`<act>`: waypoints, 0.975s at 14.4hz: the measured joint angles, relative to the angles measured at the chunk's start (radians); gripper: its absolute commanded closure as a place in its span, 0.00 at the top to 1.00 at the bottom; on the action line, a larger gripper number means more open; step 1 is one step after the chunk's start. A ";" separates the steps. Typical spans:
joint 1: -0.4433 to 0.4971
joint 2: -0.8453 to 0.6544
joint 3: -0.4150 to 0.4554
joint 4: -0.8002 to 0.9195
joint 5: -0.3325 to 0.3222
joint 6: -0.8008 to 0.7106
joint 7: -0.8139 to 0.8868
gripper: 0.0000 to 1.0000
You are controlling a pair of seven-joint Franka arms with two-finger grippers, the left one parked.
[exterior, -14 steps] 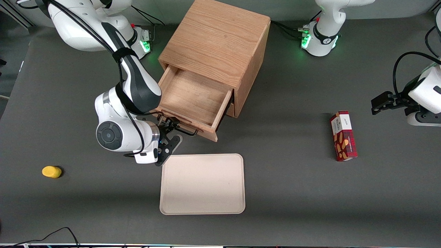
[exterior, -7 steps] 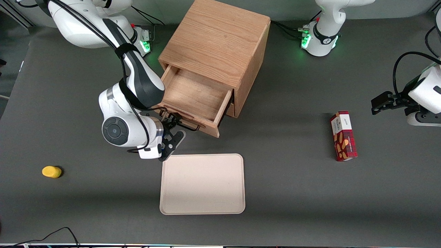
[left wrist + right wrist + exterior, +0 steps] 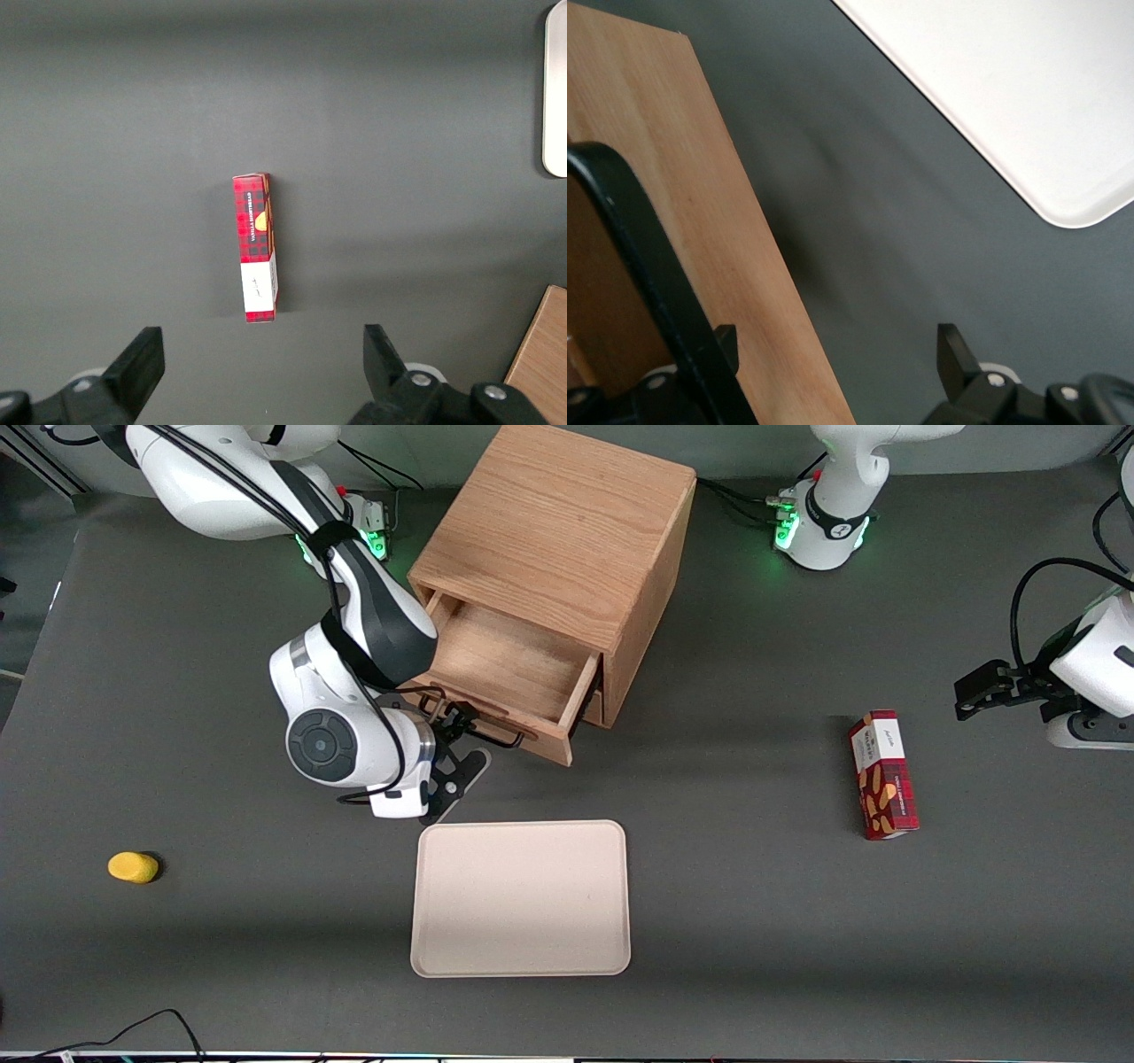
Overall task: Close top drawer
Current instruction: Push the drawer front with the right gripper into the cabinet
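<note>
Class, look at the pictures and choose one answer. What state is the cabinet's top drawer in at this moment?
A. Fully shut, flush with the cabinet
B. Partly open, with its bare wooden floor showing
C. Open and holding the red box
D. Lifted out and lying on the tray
B. The top drawer sticks out of the cabinet with nothing in it, and the gripper is at its black handle, fingers open.
</note>
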 measured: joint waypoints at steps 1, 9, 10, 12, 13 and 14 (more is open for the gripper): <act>-0.001 -0.002 0.005 -0.004 -0.002 0.000 0.004 1.00; -0.025 -0.019 0.058 -0.040 -0.007 0.000 0.046 1.00; -0.026 -0.021 0.066 -0.042 -0.014 0.000 0.056 1.00; -0.028 -0.024 0.085 -0.047 -0.025 0.000 0.080 1.00; -0.029 -0.025 0.094 -0.050 -0.028 0.000 0.091 1.00; -0.029 -0.025 0.104 -0.051 -0.031 0.000 0.100 1.00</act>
